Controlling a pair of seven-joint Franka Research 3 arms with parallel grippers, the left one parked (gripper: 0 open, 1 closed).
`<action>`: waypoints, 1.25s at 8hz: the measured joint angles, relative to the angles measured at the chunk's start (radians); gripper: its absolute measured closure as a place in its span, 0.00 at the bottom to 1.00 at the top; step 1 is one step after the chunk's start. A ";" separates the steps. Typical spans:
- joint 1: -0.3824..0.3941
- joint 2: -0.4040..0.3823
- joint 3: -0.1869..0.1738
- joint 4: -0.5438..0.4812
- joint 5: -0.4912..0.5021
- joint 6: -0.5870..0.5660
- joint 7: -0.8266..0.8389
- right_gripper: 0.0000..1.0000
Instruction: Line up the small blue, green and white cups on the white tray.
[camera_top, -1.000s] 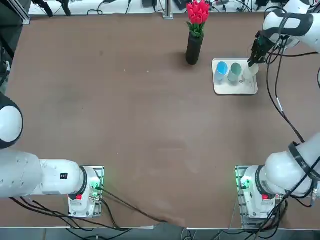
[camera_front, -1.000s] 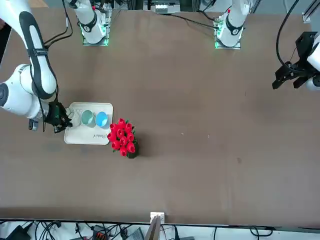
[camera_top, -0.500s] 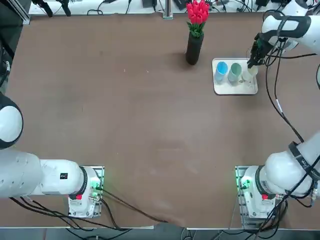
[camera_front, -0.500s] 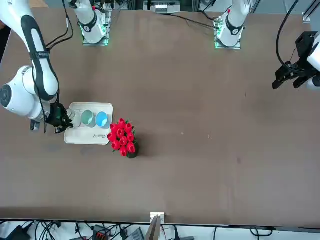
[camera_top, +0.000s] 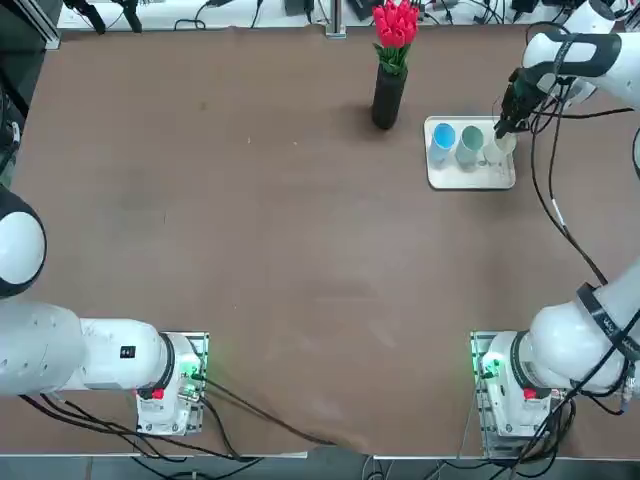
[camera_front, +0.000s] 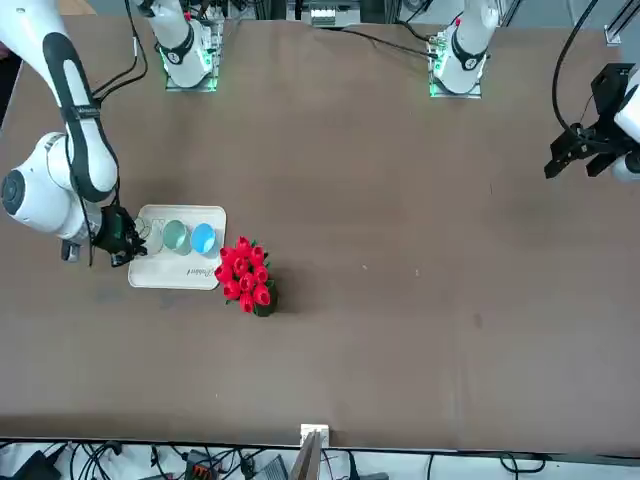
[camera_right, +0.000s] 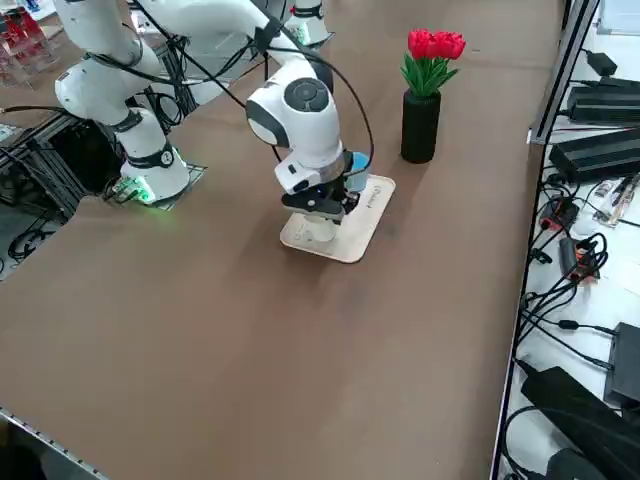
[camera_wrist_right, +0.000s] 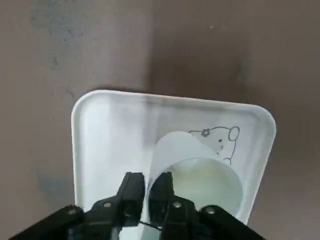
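The white tray (camera_top: 470, 178) lies at the far right of the table. On it the blue cup (camera_top: 443, 137) and the green cup (camera_top: 471, 140) stand side by side. The white cup (camera_wrist_right: 205, 170) stands upright at the tray's free end, in line with them. My right gripper (camera_wrist_right: 147, 187) comes down from above with one finger inside and one outside the white cup's rim, pinching its wall. From overhead, the gripper (camera_top: 503, 125) covers part of that cup (camera_top: 505, 143). From the front, the tray (camera_front: 175, 272) is beside the gripper (camera_front: 125, 240).
A tall black vase with red flowers (camera_top: 388, 95) stands just left of the tray, close to the blue cup. Cables hang from my right arm (camera_top: 545, 190) over the table's right side. The table's far edge runs a short way behind the tray.
My right arm has shifted a little at the tray's end. The white cup stays between the fingers in the same spot. The blue and green cups have not moved.
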 joint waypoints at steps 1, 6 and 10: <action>0.000 -0.001 -0.002 0.000 0.000 0.006 0.022 0.67; 0.003 -0.071 0.000 0.063 -0.001 -0.105 0.046 0.00; 0.000 -0.148 -0.007 0.317 -0.040 -0.502 -0.227 0.00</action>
